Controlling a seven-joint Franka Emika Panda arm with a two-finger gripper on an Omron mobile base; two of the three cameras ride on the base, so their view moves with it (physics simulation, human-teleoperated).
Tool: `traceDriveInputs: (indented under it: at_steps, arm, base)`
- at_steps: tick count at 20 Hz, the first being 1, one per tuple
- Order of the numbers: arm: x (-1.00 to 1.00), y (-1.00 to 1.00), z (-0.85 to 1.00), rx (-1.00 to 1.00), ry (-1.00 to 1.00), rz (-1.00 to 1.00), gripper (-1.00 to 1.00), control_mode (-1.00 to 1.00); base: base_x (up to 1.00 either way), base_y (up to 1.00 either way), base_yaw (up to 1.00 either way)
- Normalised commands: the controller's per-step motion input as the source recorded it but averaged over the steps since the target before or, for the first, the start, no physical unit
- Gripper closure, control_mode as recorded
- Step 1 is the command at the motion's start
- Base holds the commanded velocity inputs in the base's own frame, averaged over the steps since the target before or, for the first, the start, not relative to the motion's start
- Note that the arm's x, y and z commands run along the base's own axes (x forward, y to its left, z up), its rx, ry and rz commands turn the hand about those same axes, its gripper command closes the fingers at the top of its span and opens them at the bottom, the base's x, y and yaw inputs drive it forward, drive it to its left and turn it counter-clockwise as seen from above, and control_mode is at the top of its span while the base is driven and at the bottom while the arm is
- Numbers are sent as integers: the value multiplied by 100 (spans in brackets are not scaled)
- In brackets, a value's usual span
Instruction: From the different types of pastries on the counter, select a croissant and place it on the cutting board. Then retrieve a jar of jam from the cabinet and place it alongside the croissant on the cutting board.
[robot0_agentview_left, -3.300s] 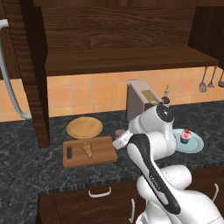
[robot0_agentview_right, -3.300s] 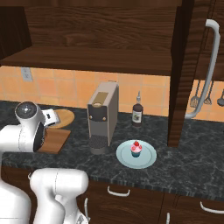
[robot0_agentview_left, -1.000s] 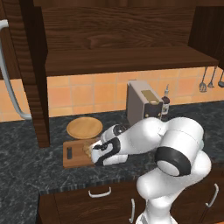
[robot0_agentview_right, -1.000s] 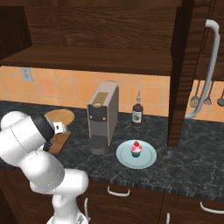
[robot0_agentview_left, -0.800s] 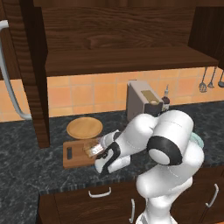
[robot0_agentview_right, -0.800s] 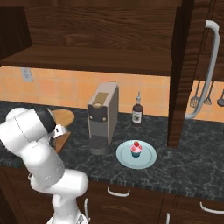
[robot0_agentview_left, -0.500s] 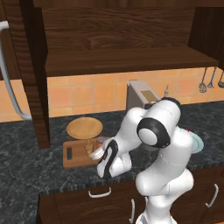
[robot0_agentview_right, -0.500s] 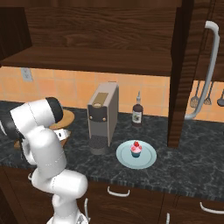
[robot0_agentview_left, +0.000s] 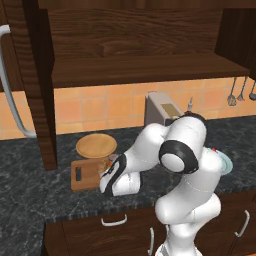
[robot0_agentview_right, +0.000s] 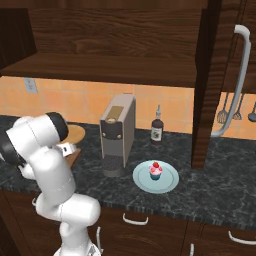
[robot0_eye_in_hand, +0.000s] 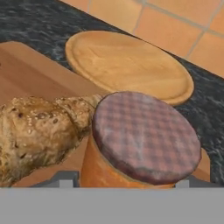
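Observation:
In the hand view the jam jar (robot0_eye_in_hand: 144, 140), orange with a checked lid, fills the space between my gripper's (robot0_eye_in_hand: 127, 180) finger tips, which close on its sides. The seeded croissant (robot0_eye_in_hand: 41, 131) lies right against the jar's left side on the wooden cutting board (robot0_eye_in_hand: 26, 74). In the left base view my gripper (robot0_agentview_left: 107, 174) is low over the right end of the cutting board (robot0_agentview_left: 82, 175), and the hand hides part of the jar. The right base view shows the gripper (robot0_agentview_right: 65, 149) at the board's edge (robot0_agentview_right: 75, 156) behind the arm.
A round wooden plate (robot0_agentview_left: 96, 146) lies just behind the board. To the right stand a coffee machine (robot0_agentview_right: 117, 135), a dark bottle (robot0_agentview_right: 157, 129) and a cupcake (robot0_agentview_right: 155, 171) on a pale plate (robot0_agentview_right: 170, 181). A cabinet shelf hangs overhead, its open door (robot0_agentview_right: 210, 85) on the right.
The arm has swung left and downward, bringing the hand from beside the coffee machine to just over the cutting board next to the croissant.

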Motion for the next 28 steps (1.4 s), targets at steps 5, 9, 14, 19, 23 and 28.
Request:
traceDriveInputs:
  at_steps: [5,9,14,19,23,28]
  arm:
    - [-40,7,-18,0,7,0,-100,-100]
    - [-50,0,1,1,0,0,-100,-100]
    - [-87,-6,26,8,0,0,-100,-100]
    - [-100,-19,55,14,0,0,-100,-100]
    - [-97,-27,77,12,-8,0,-100,-100]
    - [-99,-35,92,8,-23,0,-100,-100]
  base:
    - [0,0,0]
    - [0,0,0]
    - [0,0,0]
    - [0,0,0]
    - [0,0,0]
    - [0,0,0]
